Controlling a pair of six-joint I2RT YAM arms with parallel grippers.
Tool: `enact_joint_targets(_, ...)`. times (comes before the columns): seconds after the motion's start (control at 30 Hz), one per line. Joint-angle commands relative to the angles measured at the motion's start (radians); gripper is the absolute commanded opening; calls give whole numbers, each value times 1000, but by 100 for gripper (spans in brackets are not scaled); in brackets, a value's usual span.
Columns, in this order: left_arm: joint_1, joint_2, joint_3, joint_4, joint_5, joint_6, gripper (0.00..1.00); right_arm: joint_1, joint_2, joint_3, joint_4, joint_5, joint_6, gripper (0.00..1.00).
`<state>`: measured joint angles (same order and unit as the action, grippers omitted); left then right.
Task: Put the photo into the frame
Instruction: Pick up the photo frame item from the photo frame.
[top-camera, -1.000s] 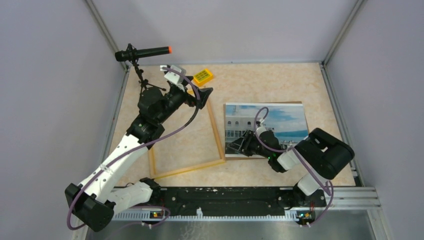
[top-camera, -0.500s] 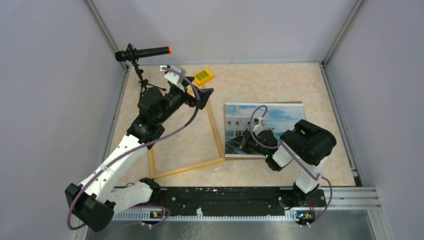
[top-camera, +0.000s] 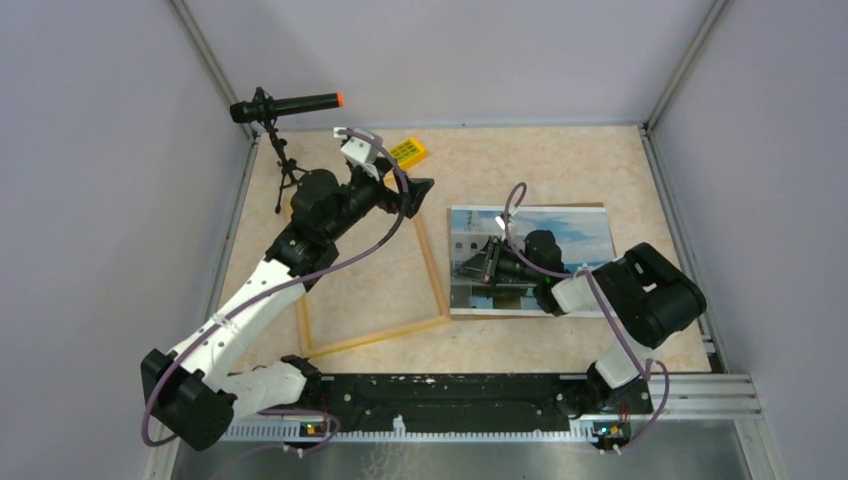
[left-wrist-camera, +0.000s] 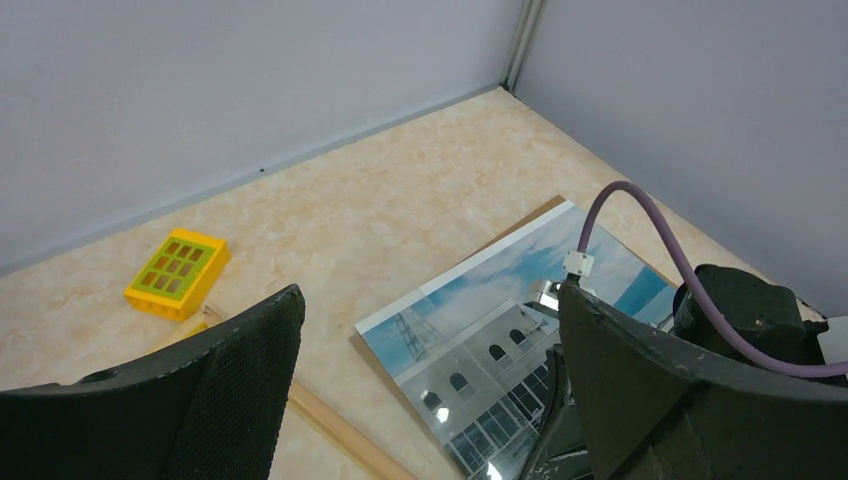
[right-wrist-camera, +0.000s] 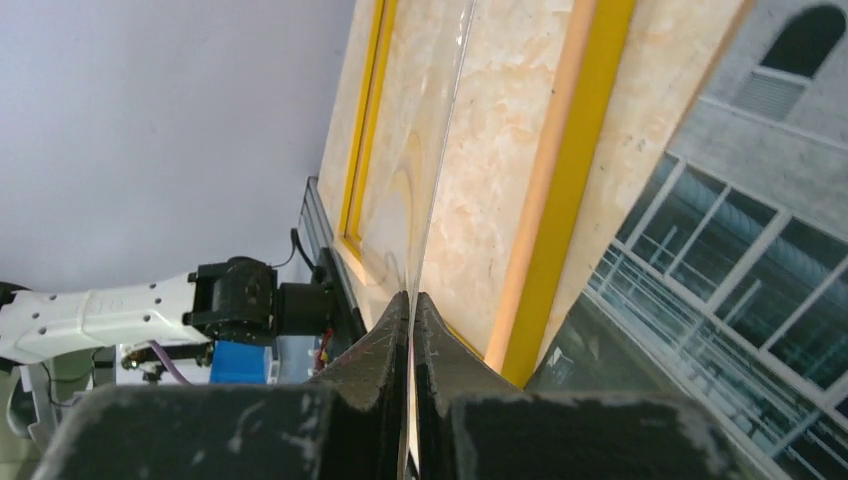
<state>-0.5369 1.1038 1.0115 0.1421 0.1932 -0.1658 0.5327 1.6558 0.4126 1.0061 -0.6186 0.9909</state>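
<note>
The photo of a white building lies face up on a brown board at the right; it also shows in the left wrist view and the right wrist view. The light wood frame lies flat to its left, seen too in the left wrist view and the right wrist view. My right gripper is at the photo's left part, shut on a thin clear glossy sheet seen edge-on. My left gripper hovers open and empty over the frame's far right corner.
A small yellow block lies near the back wall beyond the frame. A black rod on a small tripod stands at the back left. The brown board's edge shows behind the photo. Walls close in on three sides.
My right gripper has moved from the photo's near left corner farther along its left part, now shut. My left arm has shifted slightly to the right, gripper still open.
</note>
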Motion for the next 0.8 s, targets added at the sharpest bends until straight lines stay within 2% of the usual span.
enact_joint_targets(0.0,-2,12,8,33,-10,-17,99,-18,-10,108,-62,-164,-123,0)
enact_joint_targets(0.17,-2,11,10,27,-25,-7,99,-20,111,207,31,-248,-68,0)
enact_joint_targets(0.4,-1,-5,10,20,-48,0,99,-19,356,333,359,-333,221,0)
enact_joint_targets(0.57,-2,-11,11,19,-53,2,99,11,408,423,266,-318,211,0)
enact_joint_targets(0.77,-1,-3,12,17,-55,2,99,34,455,483,231,-328,202,0)
